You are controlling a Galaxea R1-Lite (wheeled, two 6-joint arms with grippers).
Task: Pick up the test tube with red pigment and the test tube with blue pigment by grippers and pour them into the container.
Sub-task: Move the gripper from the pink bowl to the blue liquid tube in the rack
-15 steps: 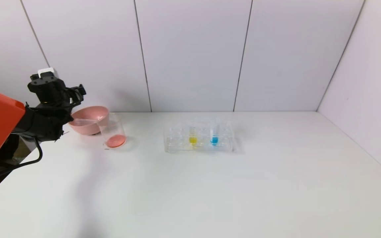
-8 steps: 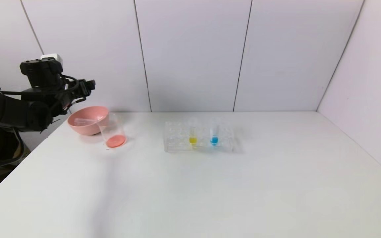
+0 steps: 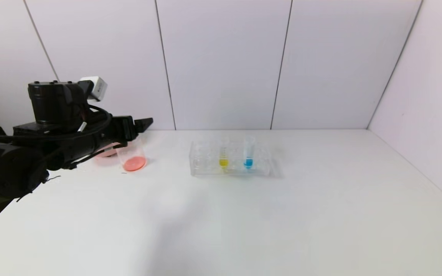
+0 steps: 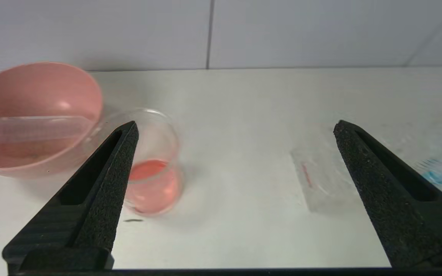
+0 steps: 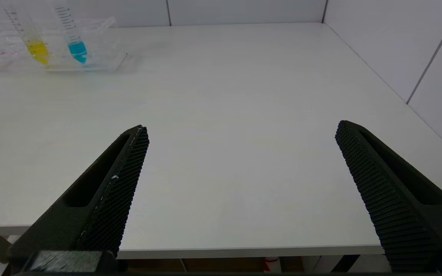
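The clear glass beaker (image 3: 131,155) stands at the back left with red-orange liquid in its bottom; it also shows in the left wrist view (image 4: 152,168). The blue-pigment tube (image 3: 248,153) stands upright in the clear rack (image 3: 205,168), and shows in the right wrist view (image 5: 76,42). No tube holding red liquid is in view. My left gripper (image 3: 144,123) hovers in front of the beaker and bowl, pointing right, open and empty (image 4: 235,125). My right gripper (image 5: 242,126) is open and empty over the table's near edge, out of the head view.
A pink bowl (image 4: 71,88) stands behind and left of the beaker, with an empty clear tube (image 4: 33,128) lying in it. A yellow-liquid tube (image 3: 223,155) stands in the rack left of the blue one. Walls bound the table at back and right.
My left arm has swung from the table's left edge beside the bowl, up and to the right. Its gripper now hovers in front of the bowl and beaker. Nothing on the table moved.
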